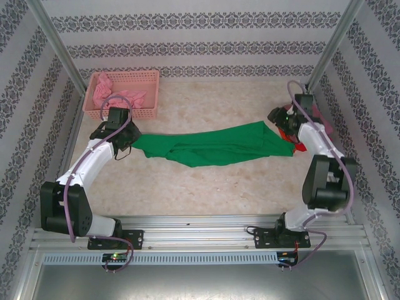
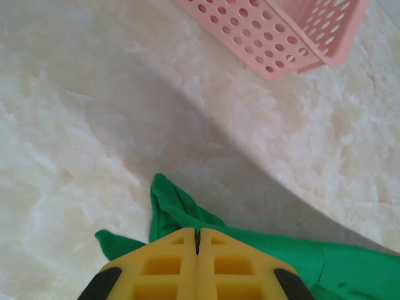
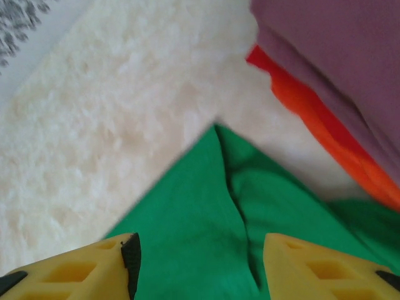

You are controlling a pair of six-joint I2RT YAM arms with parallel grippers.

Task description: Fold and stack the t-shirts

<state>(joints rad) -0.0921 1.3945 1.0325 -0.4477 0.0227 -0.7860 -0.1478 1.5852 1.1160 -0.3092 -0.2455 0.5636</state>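
With left fingers (image 2: 169,269) pinched on the green t-shirt (image 1: 212,147), stretched from 9 to 3 o'clock across the counter (image 1: 219,100), and right fingers (image 3: 300,262) parted above its 3 o'clock end. Could bunch crooked if pulled from one end only.

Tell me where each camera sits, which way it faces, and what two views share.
Top external: above and behind, facing down on the table, both arms, the pink basket.
Left wrist: on the left arm, facing down past the left gripper, shut on the green t-shirt.
Right wrist: facing down past the open right gripper toward the green t-shirt.
Shared: both wrist views show the green t-shirt.
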